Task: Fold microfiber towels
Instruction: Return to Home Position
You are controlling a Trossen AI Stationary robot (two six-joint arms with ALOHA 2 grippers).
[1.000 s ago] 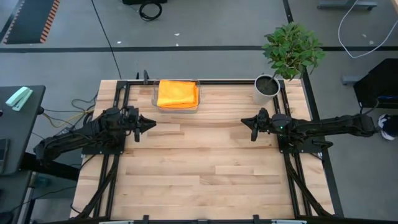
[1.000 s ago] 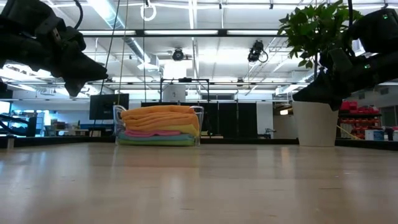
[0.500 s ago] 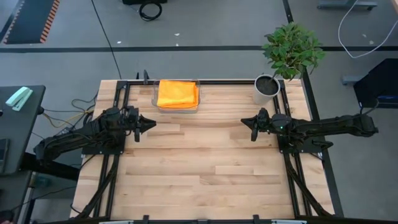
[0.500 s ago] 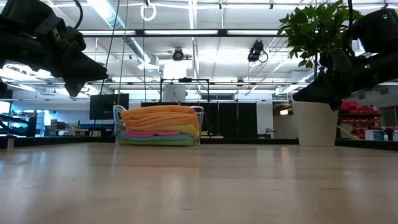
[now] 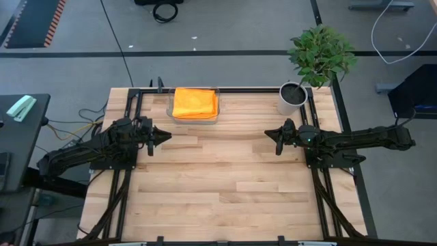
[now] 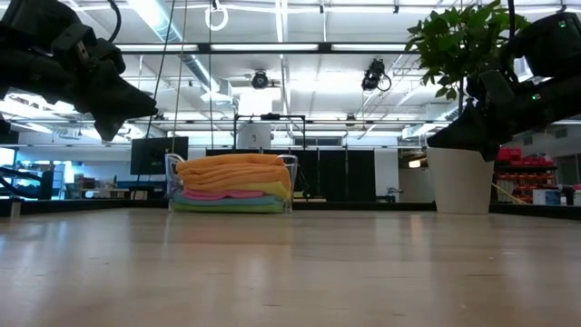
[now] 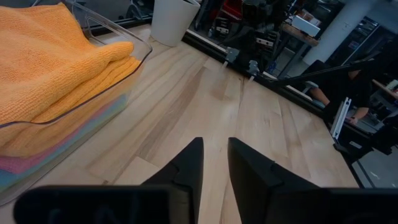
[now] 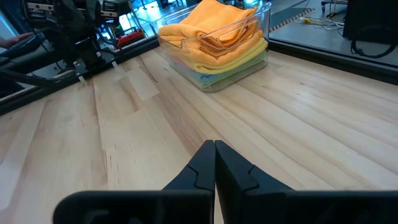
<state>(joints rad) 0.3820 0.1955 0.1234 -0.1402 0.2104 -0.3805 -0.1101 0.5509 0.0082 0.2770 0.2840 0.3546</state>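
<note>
The microfiber towels (image 5: 195,102) lie folded in a stack inside a clear plastic tray (image 5: 171,109) at the table's far edge. An orange towel is on top, with yellow, pink, green and blue ones under it (image 6: 231,186). My left gripper (image 5: 167,134) hovers above the table near its left side, just on the near side of the tray. Its fingers (image 7: 214,162) stand a little apart with nothing between them. My right gripper (image 5: 268,134) hovers near the table's right side, pointing toward the middle, shut (image 8: 214,155) and empty.
A white pot (image 5: 292,98) with a green plant (image 5: 321,55) stands at the far right corner, close behind my right arm. Black rails (image 5: 130,171) run along the table's left and right sides. Bare wood (image 5: 218,178) spans the middle and near part.
</note>
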